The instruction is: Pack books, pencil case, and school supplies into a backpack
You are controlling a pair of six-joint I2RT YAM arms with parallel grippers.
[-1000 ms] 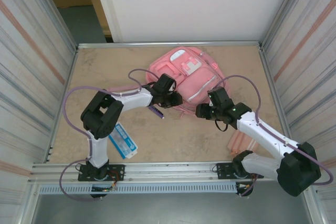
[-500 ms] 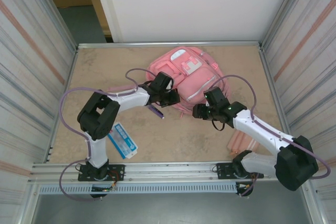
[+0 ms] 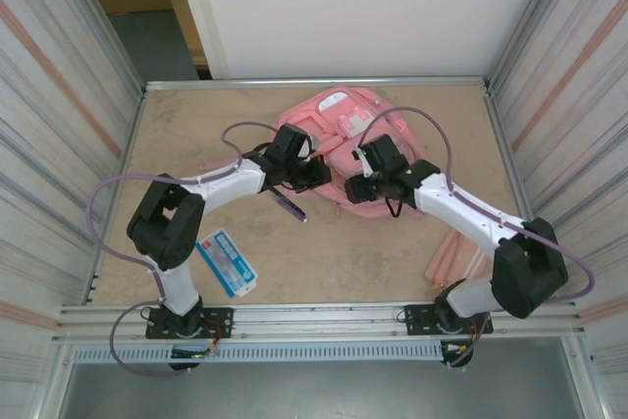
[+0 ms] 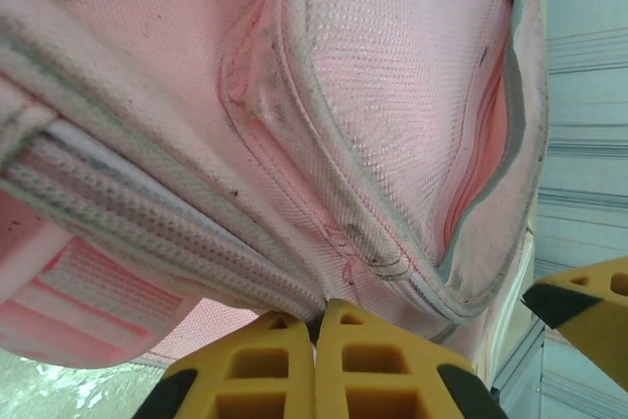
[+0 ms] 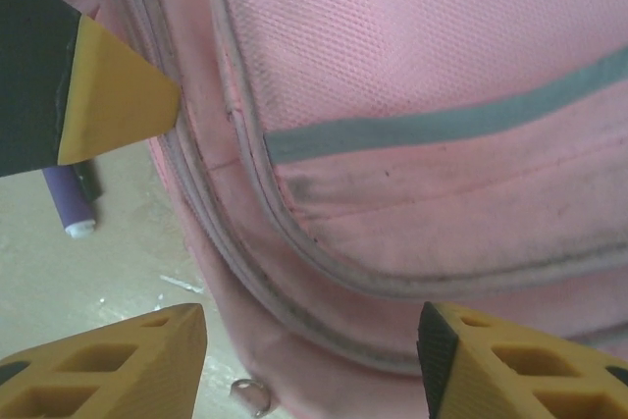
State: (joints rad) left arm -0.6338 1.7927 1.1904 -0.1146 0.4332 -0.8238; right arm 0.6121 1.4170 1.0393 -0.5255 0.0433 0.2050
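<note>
Pink backpack (image 3: 329, 130) lies flat at the table's (image 3: 196, 134) 12 o'clock end. The left fingers (image 4: 373, 370) reach in from 8 o'clock, squeezed tight together right at its seam, can't tell if any fabric's caught. The right fingers (image 5: 98, 370), arm bent in from 4 o'clock, are spread wide over its 6 o'clock edge, gripping nothing.

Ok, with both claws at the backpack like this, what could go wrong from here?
1. The left claw is shut on just a thin seam of the backpack; that pinch could slip when pulled.
2. The right claw is open astride the backpack's edge; closing may catch a thick fold rather than the opening.
3. The purple pen lies right beside the backpack and may get dragged or rolled away.
</note>
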